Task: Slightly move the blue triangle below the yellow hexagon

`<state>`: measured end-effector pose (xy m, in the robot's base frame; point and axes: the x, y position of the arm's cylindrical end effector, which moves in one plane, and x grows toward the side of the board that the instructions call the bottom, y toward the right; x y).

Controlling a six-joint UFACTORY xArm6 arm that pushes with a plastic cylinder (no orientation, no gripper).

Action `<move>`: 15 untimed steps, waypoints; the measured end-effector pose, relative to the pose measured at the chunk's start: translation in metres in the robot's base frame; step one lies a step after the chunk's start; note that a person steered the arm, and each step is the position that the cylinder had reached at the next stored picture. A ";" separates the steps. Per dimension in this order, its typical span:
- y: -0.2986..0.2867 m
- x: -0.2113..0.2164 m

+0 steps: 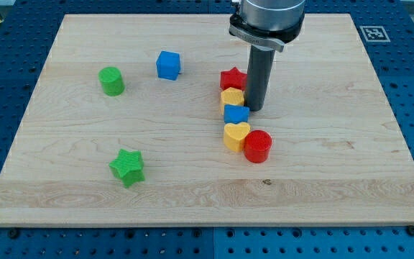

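Blue triangle block [236,114], a small plastic piece, sits on the pale wooden board [322,165] in a tight column of blocks right of the board's middle. It touches the yellow hexagon block [231,97] just toward the view's top and the yellow heart block [236,135] just toward the view's bottom. Its shape is partly hidden by its neighbours, so which way it points and where its long axis runs cannot be told.

Taking the blue triangle as landmark: a red star block [232,78] lies beyond the yellow hexagon toward the view's top; a red cylinder block [258,146] lies toward the view's bottom and right, touching the yellow heart. A blue cube [168,65] is up and well to the left, a green cylinder [111,80] farther left, and a green star [128,167] down and far left.

The dark rod's tip [256,108] rests on the board just right of the blue triangle, touching or nearly touching it. The arm ends in a plain rod with nothing to spread or pinch.

A black-and-white square marker [373,32] sits at the board's top right corner; no readable writing shows.
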<state>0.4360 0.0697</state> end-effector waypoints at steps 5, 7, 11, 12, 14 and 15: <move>0.010 0.014; 0.025 0.020; 0.008 0.023; 0.002 0.023; 0.002 0.028; 0.002 0.036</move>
